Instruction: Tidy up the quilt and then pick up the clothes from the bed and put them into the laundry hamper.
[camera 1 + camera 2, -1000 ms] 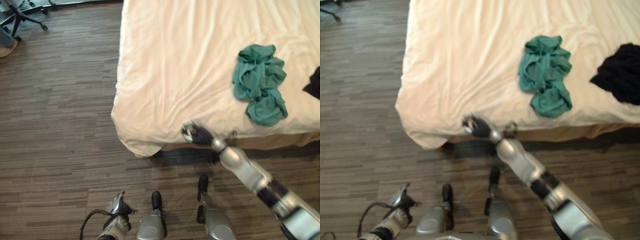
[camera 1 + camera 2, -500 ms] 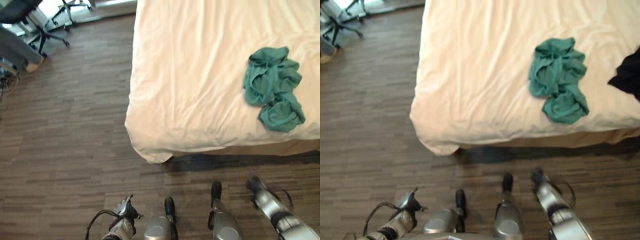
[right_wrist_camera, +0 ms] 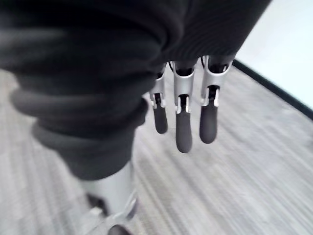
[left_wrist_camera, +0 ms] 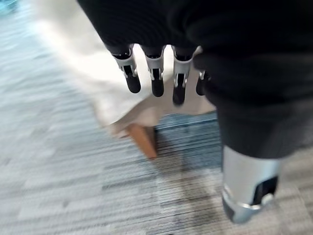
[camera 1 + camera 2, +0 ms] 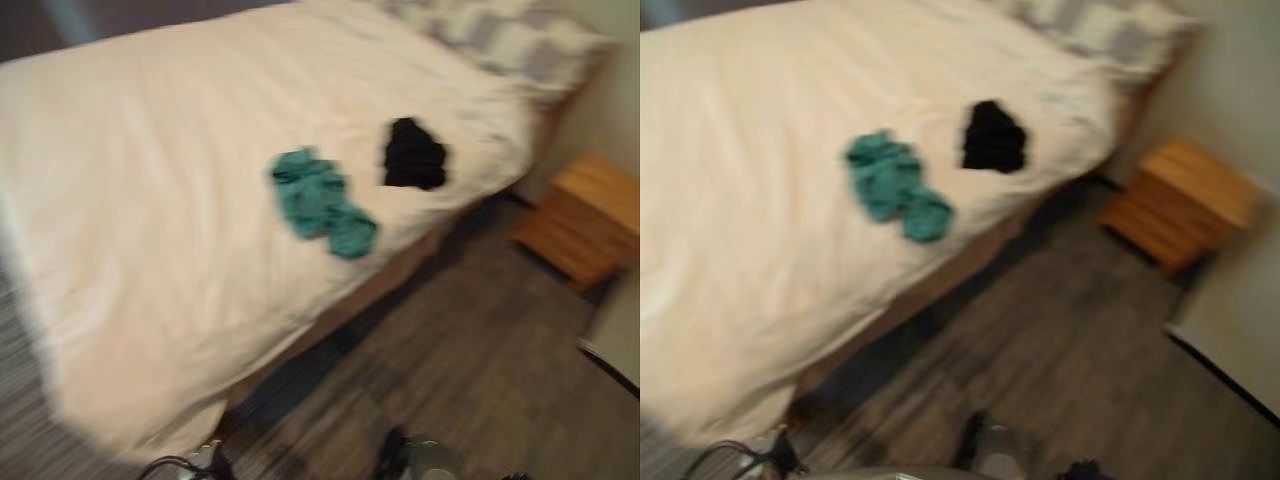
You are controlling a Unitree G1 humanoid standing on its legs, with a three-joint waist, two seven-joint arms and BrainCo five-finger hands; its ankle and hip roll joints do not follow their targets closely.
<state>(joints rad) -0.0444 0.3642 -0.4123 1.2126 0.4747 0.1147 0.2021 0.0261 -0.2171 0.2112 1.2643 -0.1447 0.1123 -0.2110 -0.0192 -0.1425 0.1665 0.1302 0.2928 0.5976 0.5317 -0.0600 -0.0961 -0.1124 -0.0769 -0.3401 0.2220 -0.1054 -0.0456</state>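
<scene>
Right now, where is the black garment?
In the head views the black garment lies on the quilt, just right of the green garment but apart from it, toward the pillow end, near the edge facing the wooden nightstand.

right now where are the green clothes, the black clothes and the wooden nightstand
green clothes (image 5: pixel 320 203), left eye view, middle of the crumpled heap on the quilt
black clothes (image 5: pixel 414 154), left eye view, centre of the dark pile
wooden nightstand (image 5: pixel 1180 200), right eye view, its top and front

Dark ribbed covers, silver fingers (dark-tipped) on both hands.
</scene>
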